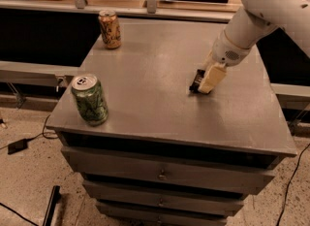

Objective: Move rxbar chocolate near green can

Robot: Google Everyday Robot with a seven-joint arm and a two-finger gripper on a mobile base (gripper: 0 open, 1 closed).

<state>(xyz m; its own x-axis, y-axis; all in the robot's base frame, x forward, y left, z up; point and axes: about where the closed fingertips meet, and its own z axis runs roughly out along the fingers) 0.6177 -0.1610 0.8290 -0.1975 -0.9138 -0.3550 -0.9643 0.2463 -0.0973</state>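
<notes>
The rxbar chocolate [196,80] is a small black bar lying on the grey cabinet top [160,55], right of centre. My gripper [203,87] is down at the bar, its cream tip covering the bar's right side. The white arm reaches in from the upper right. The green can [89,99] stands upright near the front left corner, far to the left of the bar.
A tan-orange patterned can [110,29] stands upright at the back left of the top. The cabinet has drawers below [162,171]. A shelf runs behind it, and cables lie on the floor to the left [19,145].
</notes>
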